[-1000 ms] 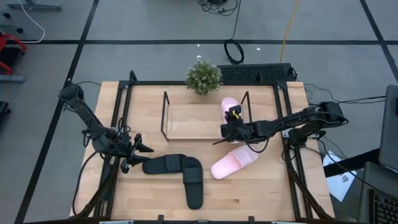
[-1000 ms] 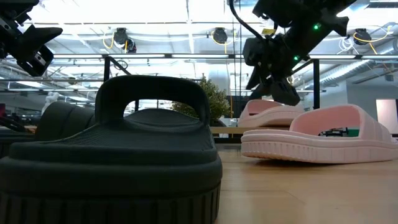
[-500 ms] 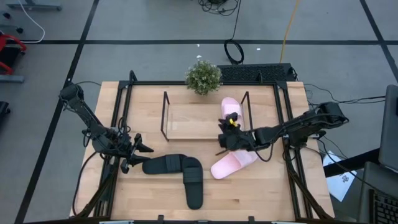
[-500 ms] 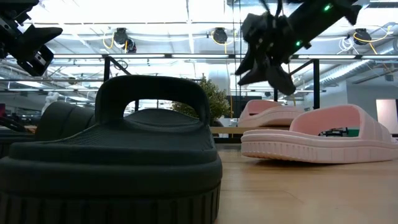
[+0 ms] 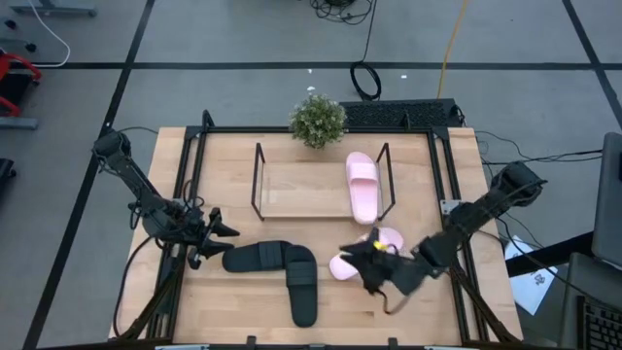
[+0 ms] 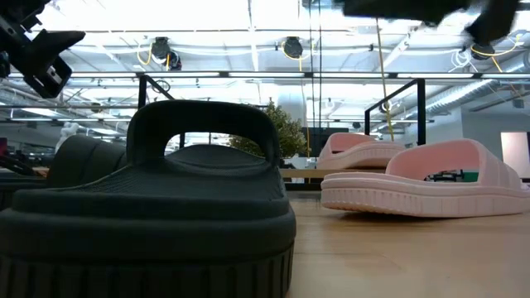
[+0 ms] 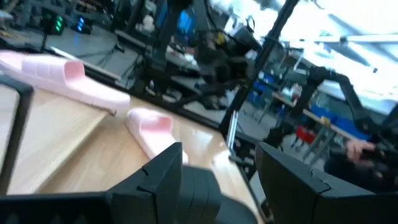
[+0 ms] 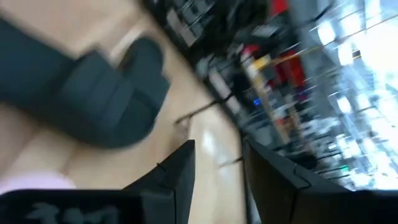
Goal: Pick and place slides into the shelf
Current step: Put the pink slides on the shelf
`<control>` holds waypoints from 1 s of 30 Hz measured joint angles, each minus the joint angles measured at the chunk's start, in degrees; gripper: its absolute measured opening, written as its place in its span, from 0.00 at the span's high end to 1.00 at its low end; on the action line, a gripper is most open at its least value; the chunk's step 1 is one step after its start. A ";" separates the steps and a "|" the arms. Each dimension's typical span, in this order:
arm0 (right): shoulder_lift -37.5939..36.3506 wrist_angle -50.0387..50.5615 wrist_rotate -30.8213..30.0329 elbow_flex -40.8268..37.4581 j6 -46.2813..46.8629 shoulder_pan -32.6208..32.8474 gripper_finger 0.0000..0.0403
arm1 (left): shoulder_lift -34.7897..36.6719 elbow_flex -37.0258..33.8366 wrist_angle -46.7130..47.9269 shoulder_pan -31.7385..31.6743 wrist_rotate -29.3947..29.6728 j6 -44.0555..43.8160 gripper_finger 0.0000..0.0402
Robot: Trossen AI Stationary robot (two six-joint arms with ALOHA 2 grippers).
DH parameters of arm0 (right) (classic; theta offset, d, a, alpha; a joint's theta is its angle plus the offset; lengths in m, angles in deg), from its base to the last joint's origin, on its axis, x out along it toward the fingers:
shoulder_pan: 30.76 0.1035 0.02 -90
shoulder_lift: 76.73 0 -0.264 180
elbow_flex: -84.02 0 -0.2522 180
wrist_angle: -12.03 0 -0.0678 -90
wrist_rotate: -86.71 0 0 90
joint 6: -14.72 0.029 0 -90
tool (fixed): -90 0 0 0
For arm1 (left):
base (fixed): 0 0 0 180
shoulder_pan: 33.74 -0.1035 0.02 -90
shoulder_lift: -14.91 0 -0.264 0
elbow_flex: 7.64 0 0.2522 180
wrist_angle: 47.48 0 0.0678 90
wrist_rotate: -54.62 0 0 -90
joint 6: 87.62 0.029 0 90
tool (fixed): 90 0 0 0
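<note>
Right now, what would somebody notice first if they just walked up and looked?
Probably the pink slide lying alone on the shelf, at its right end. Then the other pink slide on the table in front, with the right hand above it, and two black slides to its left, near the left hand.

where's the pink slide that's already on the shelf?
In the high view, the pink slide lies on the shelf board at its right end, beside the right wire frame, below the potted plant.
</note>
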 joint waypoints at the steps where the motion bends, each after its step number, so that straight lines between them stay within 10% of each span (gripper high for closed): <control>1: 0.00 -3.11 -1.89 0.00 -1.84 1.45 0.68 | -0.26 0.20 -0.79 -0.03 0.39 0.70 0.51; 15: -0.04 -44.69 -12.11 0.00 -29.43 15.84 0.68 | -26.83 23.01 1.53 -3.03 -3.68 9.68 0.51; 30: -0.04 -54.86 -11.95 0.00 -41.24 19.96 0.68 | -64.78 65.51 24.99 -14.87 -12.56 20.73 0.51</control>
